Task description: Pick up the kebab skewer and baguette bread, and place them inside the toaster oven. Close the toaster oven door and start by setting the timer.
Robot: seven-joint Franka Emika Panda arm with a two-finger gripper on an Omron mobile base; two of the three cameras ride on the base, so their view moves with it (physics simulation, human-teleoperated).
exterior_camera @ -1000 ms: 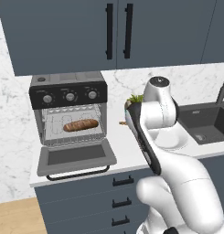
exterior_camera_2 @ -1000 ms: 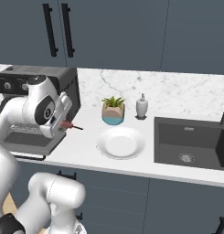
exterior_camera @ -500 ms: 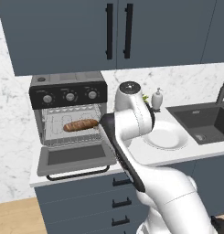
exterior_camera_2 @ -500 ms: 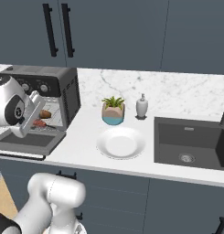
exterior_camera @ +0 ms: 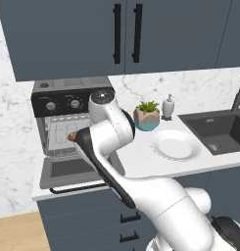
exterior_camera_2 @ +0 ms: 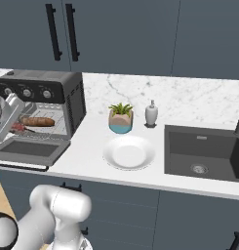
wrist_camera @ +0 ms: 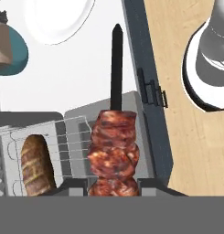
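Note:
My gripper is shut on the kebab skewer, whose reddish-brown meat chunks sit between the fingers while the dark stick points away. In the right base view the gripper holds the skewer at the mouth of the toaster oven, just above the open, dropped toaster oven door. The baguette bread lies on the wire rack inside, beside the skewer. From the left base view the arm covers much of the oven, with the gripper at its opening.
A white plate lies on the counter right of the oven. Behind it stand a potted plant and a soap dispenser. A dark sink is at the right. Dark cabinets hang above the oven.
The arm has swung left from near the plate to the oven opening, carrying the kebab skewer. The baguette bread has stayed on the rack.

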